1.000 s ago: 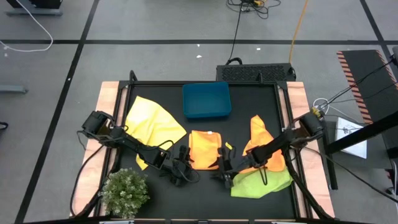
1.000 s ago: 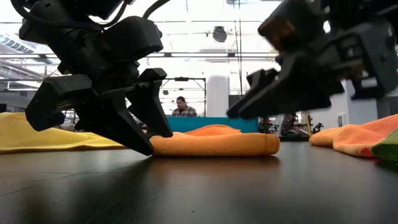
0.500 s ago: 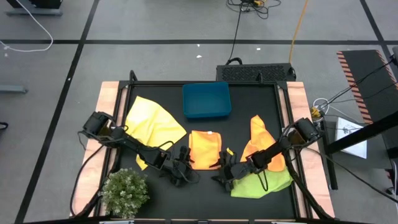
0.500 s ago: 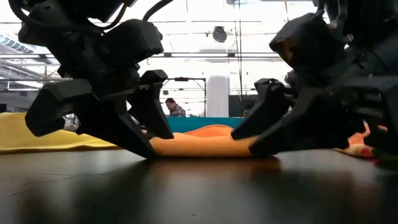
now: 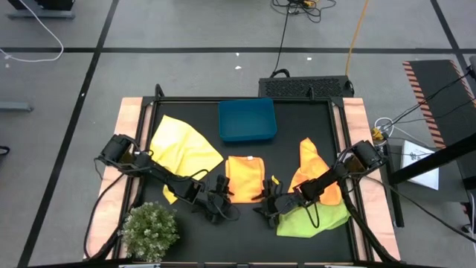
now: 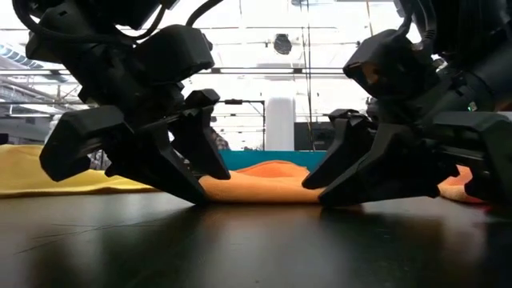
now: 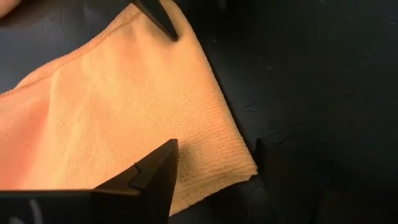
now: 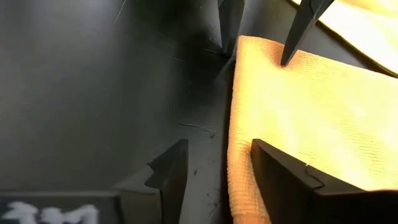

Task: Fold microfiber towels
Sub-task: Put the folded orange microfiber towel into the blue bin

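Folded orange towel [image 5: 246,179] between both pincers, seemingly ungripped.

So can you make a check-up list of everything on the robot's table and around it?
Surface: black table, wooden side rails.
Job's things: folded orange towel at centre; yellow towel spread on the left; crumpled orange towel over lime green towel on the right.
Clutter: blue bin at the far edge; bushy plant at the near left corner.
Grippers: left gripper open at the folded towel's near left corner; right gripper open at its near right corner, one finger over the towel's edge.
Cables: several on the floor behind the table.
Surroundings: grey tiled floor; no person seen.
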Tool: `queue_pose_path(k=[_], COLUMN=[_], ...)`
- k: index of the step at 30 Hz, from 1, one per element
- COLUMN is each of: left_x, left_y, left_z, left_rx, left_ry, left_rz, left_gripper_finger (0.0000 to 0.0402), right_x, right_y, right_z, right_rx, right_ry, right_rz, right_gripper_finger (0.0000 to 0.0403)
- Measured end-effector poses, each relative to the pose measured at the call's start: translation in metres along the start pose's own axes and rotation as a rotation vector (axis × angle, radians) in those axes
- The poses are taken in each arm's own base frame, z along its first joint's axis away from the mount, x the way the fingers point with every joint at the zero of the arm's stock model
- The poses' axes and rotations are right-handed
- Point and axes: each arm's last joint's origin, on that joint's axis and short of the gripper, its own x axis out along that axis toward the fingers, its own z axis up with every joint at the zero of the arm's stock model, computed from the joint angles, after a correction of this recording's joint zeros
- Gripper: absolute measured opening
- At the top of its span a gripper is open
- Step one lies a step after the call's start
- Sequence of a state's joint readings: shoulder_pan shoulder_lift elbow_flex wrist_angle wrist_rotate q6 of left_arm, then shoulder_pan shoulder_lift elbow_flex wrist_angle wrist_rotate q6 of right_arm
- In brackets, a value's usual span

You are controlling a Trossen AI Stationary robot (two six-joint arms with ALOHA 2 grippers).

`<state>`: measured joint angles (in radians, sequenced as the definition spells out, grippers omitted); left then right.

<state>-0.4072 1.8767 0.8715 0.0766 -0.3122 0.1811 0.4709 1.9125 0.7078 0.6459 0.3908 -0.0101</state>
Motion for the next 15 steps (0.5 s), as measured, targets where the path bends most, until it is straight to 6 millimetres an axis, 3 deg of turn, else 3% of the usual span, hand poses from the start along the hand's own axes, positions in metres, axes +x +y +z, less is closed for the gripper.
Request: queue_pose_path(k=[15], left_x=[0.0011], left_y=[0.0015], left_z=[-0.0002], left_rx=[0.017], left_ry=[-0.006], left_rz=[0.0], left_gripper_finger=[0.0114], right_x=[0.0012], right_y=[-0.003], right_z=[-0.0026], right_rx=[0.021], right_ry=[0.028], right_rz=[-0.007], right_gripper_finger=[0.0056])
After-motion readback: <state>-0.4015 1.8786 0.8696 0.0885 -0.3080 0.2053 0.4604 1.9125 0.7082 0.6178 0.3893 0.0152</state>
